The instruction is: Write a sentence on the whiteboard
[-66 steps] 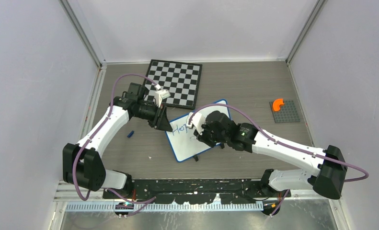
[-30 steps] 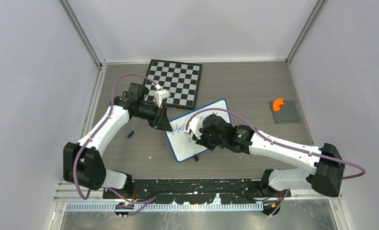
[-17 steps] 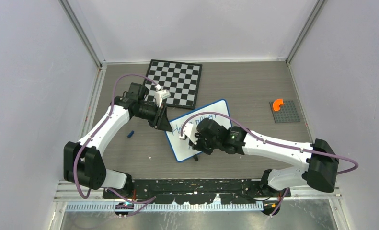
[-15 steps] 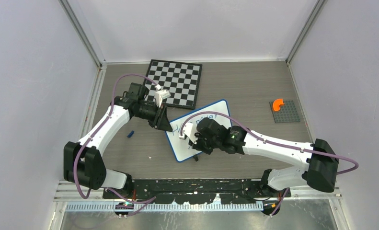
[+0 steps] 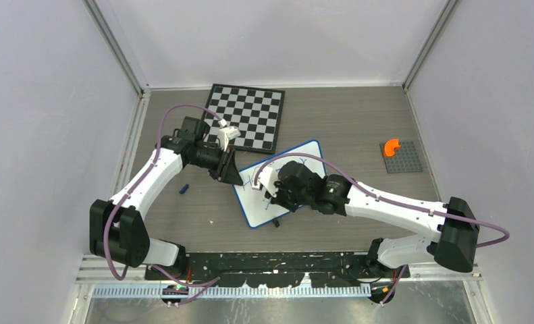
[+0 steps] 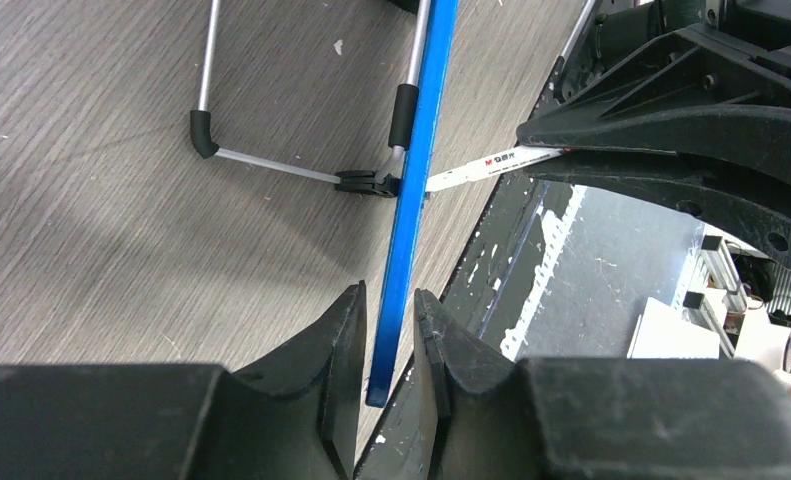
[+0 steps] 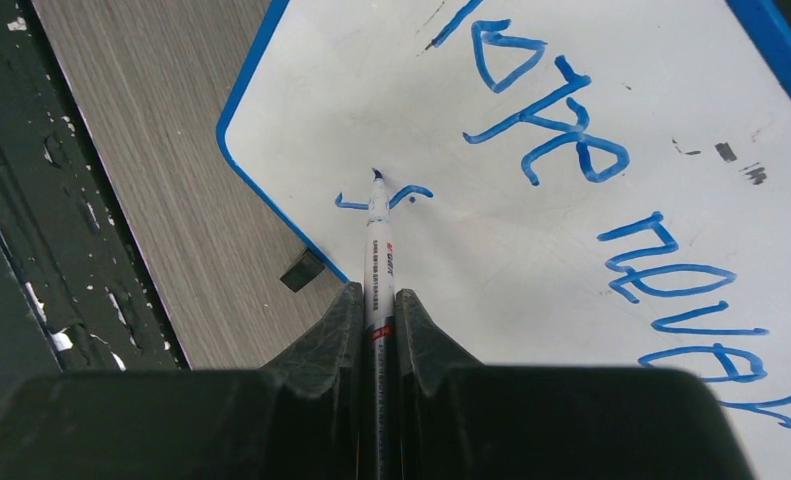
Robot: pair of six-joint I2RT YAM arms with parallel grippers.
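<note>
The whiteboard (image 5: 256,208), white with a blue rim and rounded corners, sits mid-table, just near of the chessboard (image 5: 247,115). Its blue sentence (image 7: 593,160) reads "Hope never", with a short stroke below. The left gripper (image 6: 388,300) pinches the left rim. The right gripper (image 7: 379,295) clamps a marker (image 7: 379,250), its tip at that stroke.

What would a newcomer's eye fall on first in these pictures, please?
The blue words "hope never" on the whiteboard at table centre, with the right pincer holding a marker tip-down at a half-drawn letter on the next line. Next, the left pincer clamping the board's blue rim, and the chessboard behind.
</note>
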